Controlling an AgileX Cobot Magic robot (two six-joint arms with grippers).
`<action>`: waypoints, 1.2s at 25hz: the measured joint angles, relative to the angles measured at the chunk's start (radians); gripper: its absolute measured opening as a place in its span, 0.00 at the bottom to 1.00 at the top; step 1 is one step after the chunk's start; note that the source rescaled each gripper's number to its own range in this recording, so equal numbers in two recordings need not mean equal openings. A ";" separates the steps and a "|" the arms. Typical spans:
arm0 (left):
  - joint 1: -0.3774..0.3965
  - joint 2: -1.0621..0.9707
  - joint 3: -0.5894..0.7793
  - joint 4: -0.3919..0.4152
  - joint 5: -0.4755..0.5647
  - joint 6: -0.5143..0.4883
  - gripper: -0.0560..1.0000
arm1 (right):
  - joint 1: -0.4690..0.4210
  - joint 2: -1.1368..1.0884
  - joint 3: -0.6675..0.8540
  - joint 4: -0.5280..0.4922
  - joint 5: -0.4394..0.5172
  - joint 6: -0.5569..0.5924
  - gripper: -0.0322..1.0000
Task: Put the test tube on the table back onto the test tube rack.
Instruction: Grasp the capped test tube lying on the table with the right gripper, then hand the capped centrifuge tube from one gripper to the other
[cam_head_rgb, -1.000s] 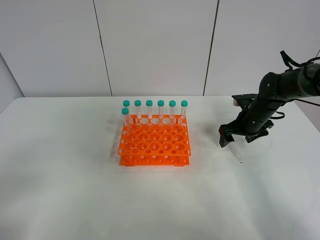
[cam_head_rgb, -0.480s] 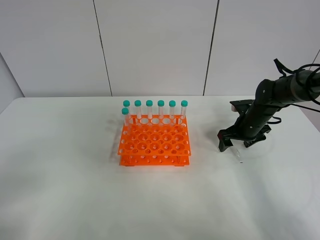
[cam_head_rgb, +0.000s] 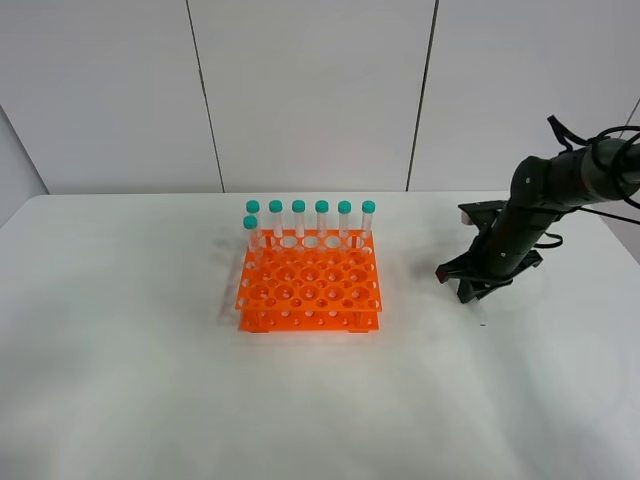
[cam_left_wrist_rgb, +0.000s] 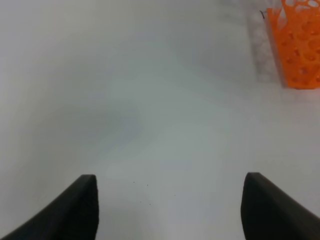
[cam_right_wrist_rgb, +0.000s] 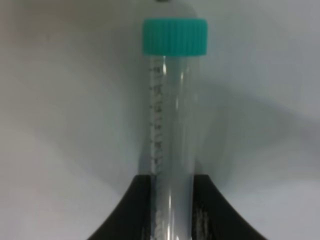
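Note:
The test tube (cam_right_wrist_rgb: 171, 115), clear with a teal cap, lies on the white table (cam_head_rgb: 150, 380) at the right. My right gripper (cam_head_rgb: 474, 288) is low over it, and its black fingers (cam_right_wrist_rgb: 137, 210) press on both sides of the tube's lower body (cam_right_wrist_rgb: 171, 182). In the high view only the tube's pointed tip (cam_head_rgb: 481, 315) shows below the gripper. The orange test tube rack (cam_head_rgb: 308, 290) stands at the table's middle, well left of the right gripper. My left gripper (cam_left_wrist_rgb: 170, 210) is open and empty over bare table, and it is out of the high view.
Several identical teal-capped tubes (cam_head_rgb: 310, 222) stand along the rack's back row and one at its left side. A corner of the rack (cam_left_wrist_rgb: 299, 47) shows in the left wrist view. A grey panelled wall runs behind the table.
My right gripper has come down and slightly left onto the lying tube, and its jaws have closed around it. The rack and its tubes have not moved.

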 joint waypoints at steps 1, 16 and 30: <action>0.000 0.000 0.000 0.000 0.000 0.000 0.86 | 0.000 -0.018 -0.007 -0.011 0.012 0.000 0.05; 0.000 0.000 0.000 0.000 0.000 0.000 0.86 | 0.022 -0.741 0.323 -0.102 0.149 0.001 0.05; 0.000 0.000 0.000 0.000 0.000 0.000 0.86 | 0.295 -0.747 0.348 0.362 0.082 -0.465 0.05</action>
